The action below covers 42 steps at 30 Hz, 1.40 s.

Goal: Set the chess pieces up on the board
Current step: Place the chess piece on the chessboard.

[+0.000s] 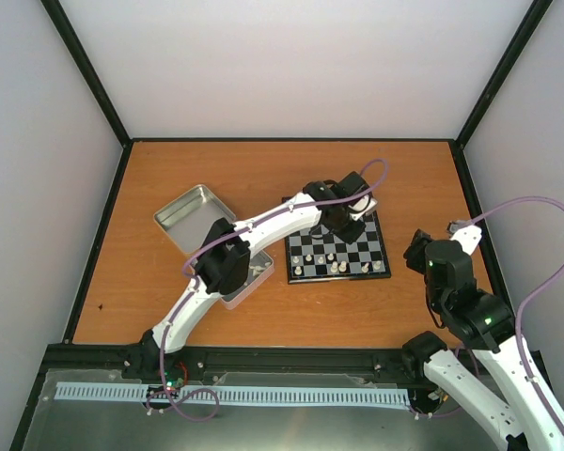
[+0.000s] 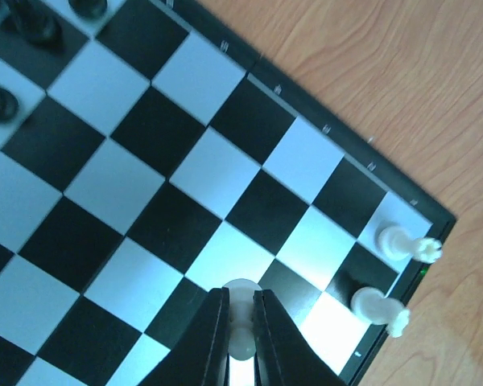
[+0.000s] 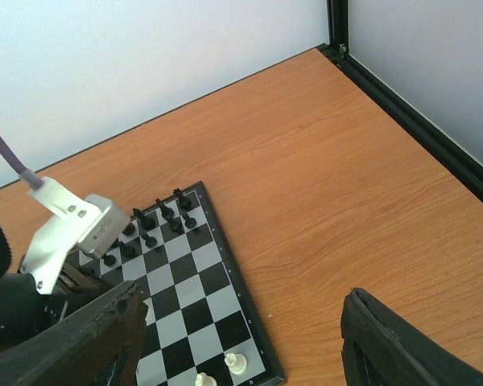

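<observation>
The board (image 1: 381, 246) lies right of the table's middle, with black pieces on its far rows and white chess pieces (image 1: 334, 268) on its near rows. My left gripper (image 1: 343, 225) hangs over the board and is shut on a white piece (image 2: 241, 293), held above a pale square near the board's corner (image 2: 145, 129). Two white pieces (image 2: 402, 241) (image 2: 376, 305) stand in that corner. My right gripper (image 1: 418, 252) is open and empty, right of the board. In the right wrist view it (image 3: 241, 346) looks down on the board's edge (image 3: 185, 273) and a white piece (image 3: 236, 363).
A silver metal tin (image 1: 195, 216) lies left of the board. A clear container (image 1: 254, 277) sits under the left arm. Black pieces (image 3: 157, 217) crowd the board's far rows. Bare wood lies right of the board, and black rails edge the table.
</observation>
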Each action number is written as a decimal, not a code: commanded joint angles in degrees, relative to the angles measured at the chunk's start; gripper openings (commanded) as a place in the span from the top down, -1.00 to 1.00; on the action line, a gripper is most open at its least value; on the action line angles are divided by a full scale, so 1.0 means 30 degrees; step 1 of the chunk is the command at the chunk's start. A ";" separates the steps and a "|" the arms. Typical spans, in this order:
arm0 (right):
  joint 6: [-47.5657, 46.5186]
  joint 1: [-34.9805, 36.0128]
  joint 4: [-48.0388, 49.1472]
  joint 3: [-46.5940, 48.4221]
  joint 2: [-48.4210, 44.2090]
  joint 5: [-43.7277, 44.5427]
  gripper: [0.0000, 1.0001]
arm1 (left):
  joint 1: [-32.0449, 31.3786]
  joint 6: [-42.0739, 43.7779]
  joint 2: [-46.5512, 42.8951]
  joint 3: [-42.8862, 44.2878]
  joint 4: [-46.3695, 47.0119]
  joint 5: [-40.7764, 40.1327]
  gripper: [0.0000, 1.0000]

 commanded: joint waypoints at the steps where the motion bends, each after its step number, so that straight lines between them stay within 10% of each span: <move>1: 0.0245 -0.0131 0.0138 -0.0197 0.0114 0.0065 -0.33 | -0.0043 -0.0444 0.0562 0.0001 -0.1644 -0.0407 0.95; 25: 0.0267 -0.0132 0.0477 -0.0727 -0.0326 -0.0191 -0.34 | -0.0111 0.0082 0.0343 -0.1482 -0.2363 0.1368 0.96; 42: 0.0231 -0.0131 0.0737 -0.0756 -0.0124 -0.0291 -0.34 | -0.0010 -0.0089 -0.0236 -0.0330 -0.1999 0.1925 0.49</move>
